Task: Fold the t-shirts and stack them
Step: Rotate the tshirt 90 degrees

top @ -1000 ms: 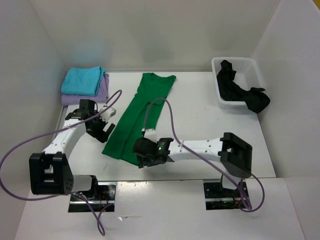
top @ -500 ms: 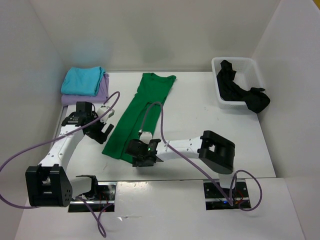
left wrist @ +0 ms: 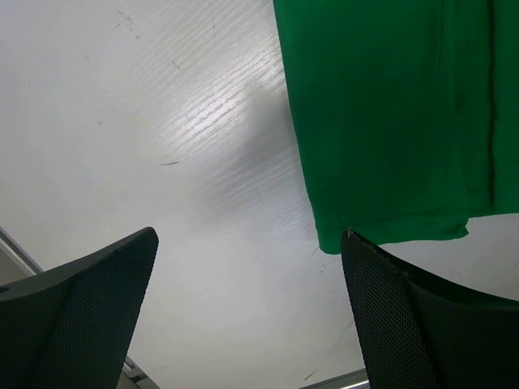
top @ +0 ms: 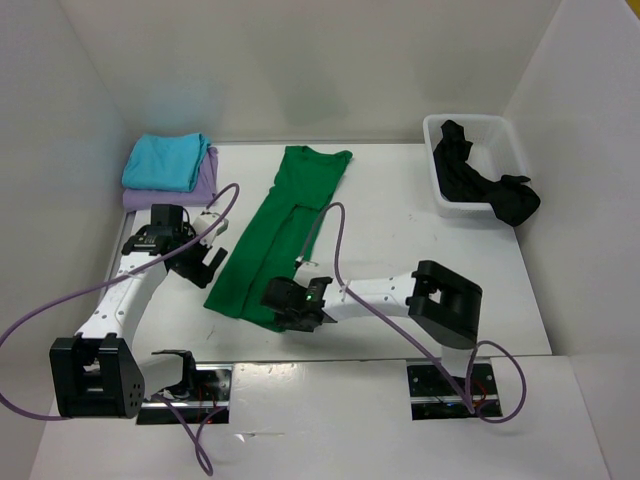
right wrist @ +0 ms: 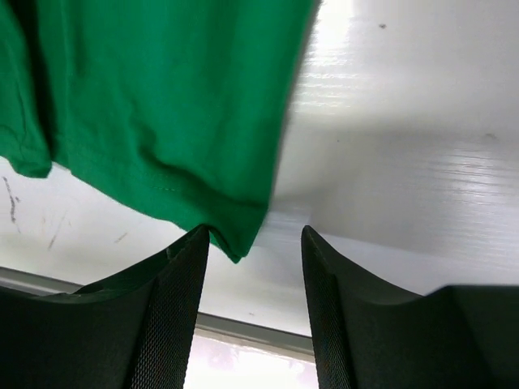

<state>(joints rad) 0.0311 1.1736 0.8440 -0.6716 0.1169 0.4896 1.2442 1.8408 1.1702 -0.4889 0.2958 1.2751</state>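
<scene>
Green shirt point(top: 285, 225) lay flat on table point(top: 400, 200), near hem corner between right gripper point(right wrist: 255, 235) and its parted, unclenched jaws.
Left gripper point(left wrist: 249, 237) gaped empty beside the other corner; a shallow pinch could slip off.

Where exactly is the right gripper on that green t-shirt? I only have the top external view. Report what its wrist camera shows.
Observer: The near hem corner of the green t-shirt lies in the gap at the tips of the right gripper, whose fingers stand apart. The cloth is not pinched.
Operator: Now check the left gripper's wrist view.
Observer: The left gripper is wide open, with only table between its fingers. The shirt's other near hem corner sits just beside one fingertip.
</scene>
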